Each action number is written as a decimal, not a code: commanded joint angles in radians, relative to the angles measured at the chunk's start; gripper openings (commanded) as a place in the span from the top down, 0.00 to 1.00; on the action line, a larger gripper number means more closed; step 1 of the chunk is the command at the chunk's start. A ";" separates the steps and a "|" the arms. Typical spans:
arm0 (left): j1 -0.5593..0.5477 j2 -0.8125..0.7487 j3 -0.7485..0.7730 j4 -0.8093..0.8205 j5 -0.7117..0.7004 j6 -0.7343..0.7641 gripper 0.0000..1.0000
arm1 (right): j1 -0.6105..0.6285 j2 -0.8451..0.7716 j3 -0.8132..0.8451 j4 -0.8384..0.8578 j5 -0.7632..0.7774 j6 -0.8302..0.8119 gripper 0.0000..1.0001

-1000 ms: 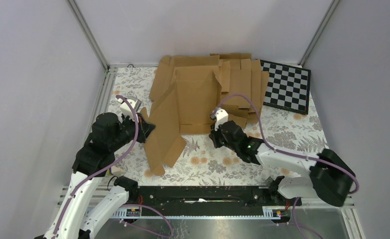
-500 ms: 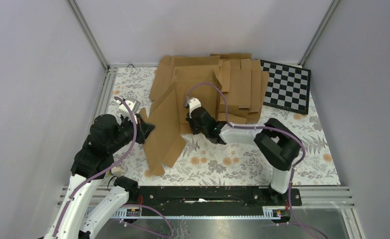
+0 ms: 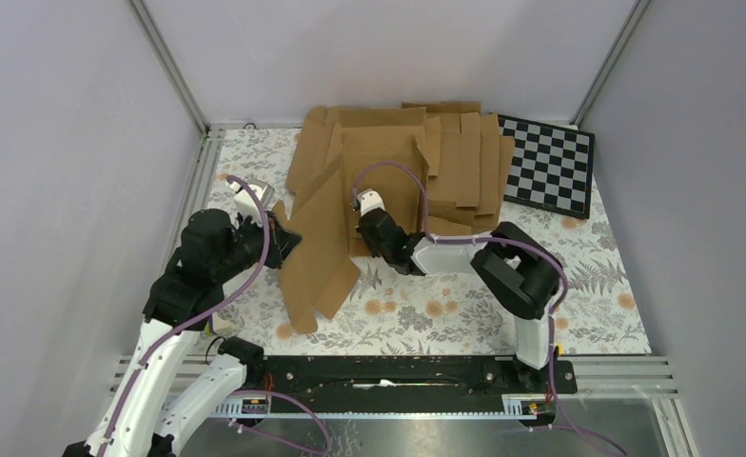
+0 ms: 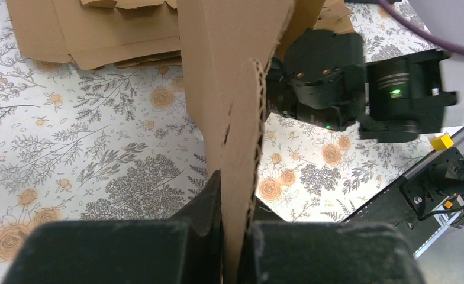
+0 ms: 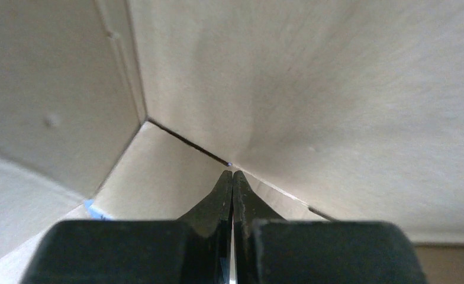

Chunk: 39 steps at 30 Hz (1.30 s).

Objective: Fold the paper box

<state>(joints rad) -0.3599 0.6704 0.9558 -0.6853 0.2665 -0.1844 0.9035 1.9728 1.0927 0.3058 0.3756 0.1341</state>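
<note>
Clamping left fingers (image 4: 205, 204) pinch the paper box (image 4: 229, 89); right fingers (image 5: 218, 198) closed.

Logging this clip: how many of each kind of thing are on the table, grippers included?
paper box: 1
pile of flat cardboard blanks: 1 (sheets overlap too much to count)
checkerboard: 1
grippers: 2 (left gripper shut on the box, right gripper shut)
Total: 5

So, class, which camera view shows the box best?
Top external: nearly the whole box shows, one panel raised. Left wrist shows only the edge pinched in the left end effector; right wrist shows only an inner crease, close up.
</note>
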 commanded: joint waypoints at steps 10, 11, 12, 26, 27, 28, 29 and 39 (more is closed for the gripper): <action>-0.002 0.055 0.114 0.014 0.050 -0.056 1.00 | -0.117 -0.477 0.117 -0.279 -0.352 -0.129 0.31; -0.002 0.053 0.117 0.008 0.054 -0.060 1.00 | -0.136 -0.501 0.126 -0.283 -0.370 -0.155 0.26; -0.001 0.053 0.123 -0.002 0.056 -0.063 1.00 | -0.145 -0.528 0.132 -0.283 -0.402 -0.177 0.20; -0.002 0.203 0.367 -0.297 0.111 0.051 1.00 | -0.257 -0.423 0.568 -0.580 -0.443 -0.366 0.00; -0.002 0.209 0.371 -0.309 0.124 0.060 1.00 | -0.258 -0.413 0.585 -0.581 -0.452 -0.384 0.00; -0.002 0.216 0.374 -0.318 0.127 0.067 1.00 | -0.258 -0.399 0.601 -0.583 -0.457 -0.409 0.01; -0.002 0.218 0.376 -0.323 0.133 0.075 1.00 | -0.260 -0.384 0.619 -0.588 -0.460 -0.434 0.00; -0.016 0.227 0.382 -0.333 0.158 0.132 1.00 | -0.294 -0.113 1.026 -0.899 -0.542 -0.574 0.00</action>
<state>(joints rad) -0.3695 0.8989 1.2938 -1.0248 0.4023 -0.0914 0.6220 1.7878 1.9396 -0.4210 -0.1219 -0.3790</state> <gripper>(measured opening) 0.017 0.993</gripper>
